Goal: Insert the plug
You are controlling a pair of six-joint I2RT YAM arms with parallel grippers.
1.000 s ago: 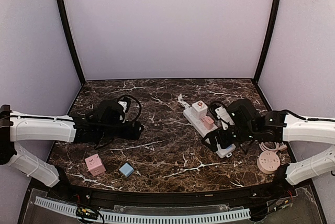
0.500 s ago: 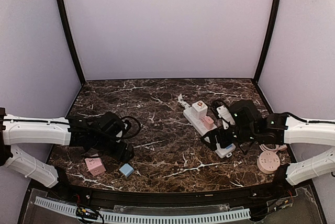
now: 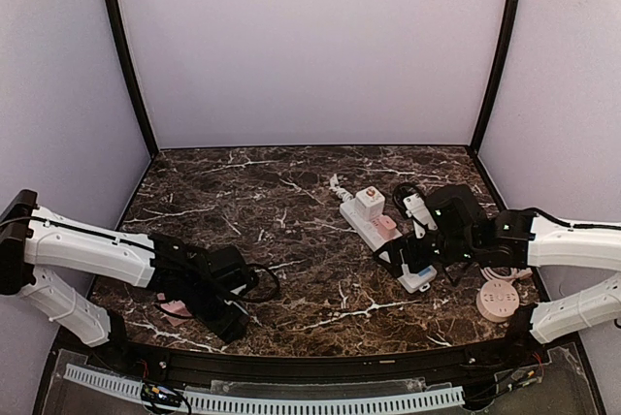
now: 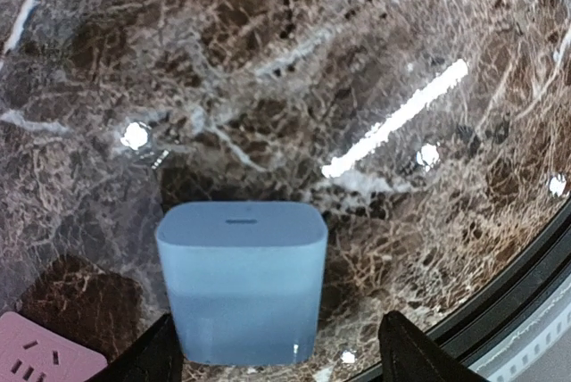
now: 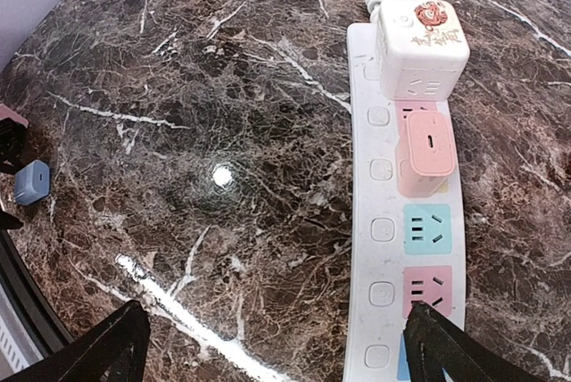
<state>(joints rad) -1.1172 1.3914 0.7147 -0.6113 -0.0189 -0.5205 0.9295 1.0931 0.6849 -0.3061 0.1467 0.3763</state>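
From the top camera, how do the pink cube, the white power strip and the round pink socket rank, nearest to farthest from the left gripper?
1. pink cube, just beside the left gripper, near left.
2. white power strip, right of centre.
3. round pink socket, far right.

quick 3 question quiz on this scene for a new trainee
1. True or false: the blue plug stands between the left fingers.
2. What colour is the flat plug in the strip, next to the white cube? A) pink B) green C) black
3. Fill in: the right fingers are wide ____.

Key: 1 true; 2 A; 3 open.
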